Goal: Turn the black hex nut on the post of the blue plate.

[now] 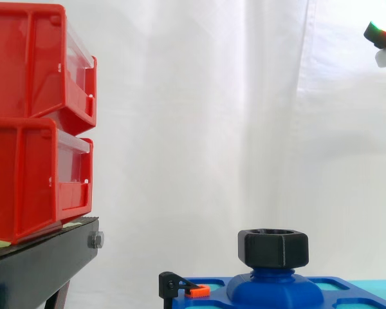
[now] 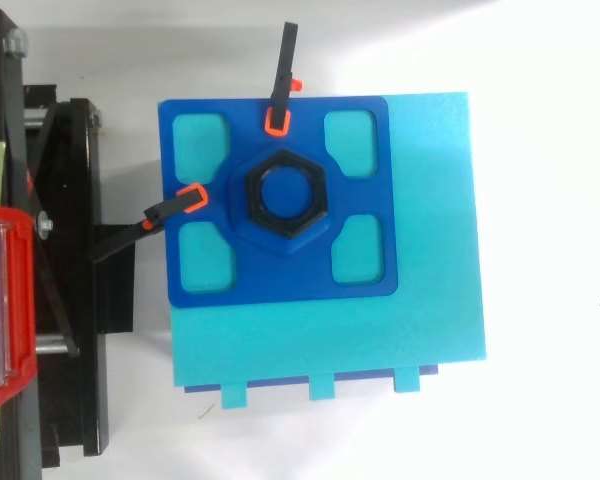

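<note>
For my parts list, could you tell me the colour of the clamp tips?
The clamp tips are orange; top view shows best.

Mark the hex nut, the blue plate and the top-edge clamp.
black hex nut (image 1: 273, 248): side view, front side face.
blue plate (image 2: 280, 280): top view, bare strip between the lower cutouts.
top-edge clamp (image 2: 286, 60): top view, black handle.
</note>
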You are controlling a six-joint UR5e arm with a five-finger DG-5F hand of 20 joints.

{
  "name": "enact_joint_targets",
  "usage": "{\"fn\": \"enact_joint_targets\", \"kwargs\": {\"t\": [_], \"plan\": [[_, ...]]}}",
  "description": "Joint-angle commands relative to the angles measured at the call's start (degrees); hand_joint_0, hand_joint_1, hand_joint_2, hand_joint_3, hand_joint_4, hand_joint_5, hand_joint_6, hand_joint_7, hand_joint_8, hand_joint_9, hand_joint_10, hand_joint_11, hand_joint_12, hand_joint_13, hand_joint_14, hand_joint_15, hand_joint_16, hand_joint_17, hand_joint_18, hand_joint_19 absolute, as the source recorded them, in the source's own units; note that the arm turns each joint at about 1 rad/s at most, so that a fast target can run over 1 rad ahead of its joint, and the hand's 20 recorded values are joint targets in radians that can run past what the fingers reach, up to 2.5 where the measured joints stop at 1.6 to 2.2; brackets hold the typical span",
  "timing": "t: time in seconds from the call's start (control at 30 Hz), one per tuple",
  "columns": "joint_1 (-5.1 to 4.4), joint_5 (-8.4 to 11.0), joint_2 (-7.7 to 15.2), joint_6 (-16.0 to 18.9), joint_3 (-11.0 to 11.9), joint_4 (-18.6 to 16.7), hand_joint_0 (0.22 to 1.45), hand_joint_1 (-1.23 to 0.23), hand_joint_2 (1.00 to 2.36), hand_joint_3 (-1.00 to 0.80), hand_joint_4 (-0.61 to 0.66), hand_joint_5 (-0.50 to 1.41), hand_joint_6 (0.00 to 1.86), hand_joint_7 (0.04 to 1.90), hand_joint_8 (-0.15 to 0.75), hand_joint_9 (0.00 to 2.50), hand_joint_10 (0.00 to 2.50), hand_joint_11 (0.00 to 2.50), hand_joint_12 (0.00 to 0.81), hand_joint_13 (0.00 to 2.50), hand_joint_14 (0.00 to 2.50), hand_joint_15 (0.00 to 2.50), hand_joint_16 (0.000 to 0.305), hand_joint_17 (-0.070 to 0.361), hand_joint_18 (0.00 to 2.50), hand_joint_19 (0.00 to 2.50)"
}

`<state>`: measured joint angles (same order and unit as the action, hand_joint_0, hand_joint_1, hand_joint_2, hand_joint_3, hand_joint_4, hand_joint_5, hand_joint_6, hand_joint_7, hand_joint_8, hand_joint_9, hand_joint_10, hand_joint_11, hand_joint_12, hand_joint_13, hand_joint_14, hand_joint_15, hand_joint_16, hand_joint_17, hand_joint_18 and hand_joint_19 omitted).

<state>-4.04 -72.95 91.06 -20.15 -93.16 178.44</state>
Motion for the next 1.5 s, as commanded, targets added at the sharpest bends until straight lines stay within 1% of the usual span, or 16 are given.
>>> {"fn": "enact_joint_targets", "kwargs": {"t": [0.0, 0.2, 0.43, 0.6, 0.73, 0.87, 0.97, 1.03, 1.07, 1.1, 1.13, 1.17, 1.3, 1.4, 1.43, 1.47], "plan": [[0.0, 0.0, 0.0, -0.1, 0.0, 0.3, 0.41, -0.46, 1.0, -0.5, 0.15, -0.23, 0.5, 0.75, 0.259, 0.31, 0.0, 0.0, 0.407, 0.28, 0.0, 0.05, 0.076, 0.171, 0.0, 0.04], [0.0, 0.0, 0.0, 0.0, 0.0, 1.5, 0.41, -0.49, 1.0, -0.5, 0.14, -0.23, 0.5, 0.75, 0.256, 0.29, 0.0, 0.0, 0.403, 0.26, 0.0, 0.04, 0.076, 0.171, 0.02, 0.04], [0.0, 0.18, 0.0, -0.1, 0.0, 1.5, 0.39, -0.65, 1.0, -0.5, 0.14, -0.24, 0.5, 0.75, 0.243, 0.24, 0.0, 0.0, 0.401, 0.23, 0.0, 0.01, 0.075, 0.169, 0.03, 0.03], [-0.18, 0.35, 0.1, -0.9, 0.0, 0.9, 0.39, -0.7, 1.0, -0.5, 0.13, -0.25, 0.5, 0.75, 0.243, 0.22, 0.0, 0.0, 0.399, 0.21, 0.0, 0.0, 0.074, 0.166, 0.04, 0.02], [-0.7, 0.35, 1.6, -3.6, 0.0, -1.0, 0.39, -0.65, 1.0, -0.5, 0.13, -0.26, 0.5, 0.76, 0.239, 0.19, 0.0, 0.0, 0.398, 0.17, 0.0, 0.01, 0.073, 0.165, 0.0, 0.05], [-1.23, 0.26, 5.4, -7.9, 1.9, -3.2, 0.39, -0.63, 1.0, -0.5, 0.13, -0.26, 0.5, 0.76, 0.239, 0.18, 0.0, 0.0, 0.399, 0.16, 0.0, 0.01, 0.073, 0.164, 0.0, 0.05], [-1.49, 0.26, 10.8, -11.7, 8.4, -2.0, 0.4, -0.6, 1.0, -0.5, 0.13, -0.25, 0.5, 0.76, 0.236, 0.18, 0.0, 0.0, 0.394, 0.16, 0.0, 0.01, 0.072, 0.161, 0.0, 0.05], [-1.49, 0.18, 12.6, -12.8, 10.9, -0.3, 0.4, -0.59, 1.0, -0.5, 0.13, -0.25, 0.5, 0.77, 0.238, 0.18, 0.0, 0.0, 0.396, 0.16, 0.0, 0.0, 0.072, 0.161, 0.0, 0.06], [-1.58, 0.09, 14.2, -14.0, 13.4, 1.8, 0.4, -0.59, 1.0, -0.5, 0.13, -0.25, 0.5, 0.76, 0.238, 0.18, 0.0, 0.0, 0.396, 0.16, 0.0, 0.01, 0.072, 0.162, 0.0, 0.06], [-1.58, 0.0, 17.0, -16.1, 17.7, 6.2, 0.4, -0.59, 1.0, -0.5, 0.13, -0.25, 0.5, 0.76, 0.238, 0.18, 0.0, 0.0, 0.396, 0.16, 0.0, 0.01, 0.072, 0.161, 0.0, 0.06], [-1.58, 0.0, 17.8, -16.8, 18.9, 7.5, 0.4, -0.58, 1.0, -0.5, 0.13, -0.25, 0.5, 0.77, 0.238, 0.18, 0.0, 0.0, 0.395, 0.16, 0.0, 0.01, 0.071, 0.161, 0.0, 0.06], [-1.67, -0.09, 20.0, -18.5, 22.0, 10.3, 0.4, -0.58, 1.0, -0.5, 0.14, -0.25, 0.5, 0.77, 0.239, 0.18, 0.0, 0.0, 0.395, 0.16, 0.0, 0.01, 0.071, 0.161, 0.0, 0.06], [-1.58, -0.09, 22.1, -21.0, 25.3, 13.7, 0.4, -0.56, 1.0, -0.5, 0.14, -0.25, 0.5, 0.77, 0.242, 0.18, 0.0, 0.0, 0.397, 0.16, 0.0, 0.0, 0.071, 0.161, 0.0, 0.06], [-1.58, -0.09, 22.8, -21.4, 25.7, 14.0, 0.4, -0.55, 1.0, -0.5, 0.14, -0.25, 0.5, 0.76, 0.242, 0.18, 0.0, 0.0, 0.397, 0.16, 0.0, 0.0, 0.071, 0.16, 0.0, 0.06], [-1.67, 0.79, 22.8, -26.3, 25.8, 11.9, 0.41, -0.55, 1.0, -0.5, 0.14, -0.25, 0.5, 0.77, 0.242, 0.19, 0.0, 0.0, 0.397, 0.16, 0.0, 0.0, 0.071, 0.16, 0.01, 0.07], [-1.67, 1.49, 22.8, -28.1, 25.8, 10.4, 0.41, -0.55, 1.0, -0.5, 0.14, -0.25, 0.5, 0.77, 0.242, 0.19, 0.0, 0.0, 0.397, 0.17, 0.0, 0.01, 0.071, 0.16, 0.01, 0.07]]}}
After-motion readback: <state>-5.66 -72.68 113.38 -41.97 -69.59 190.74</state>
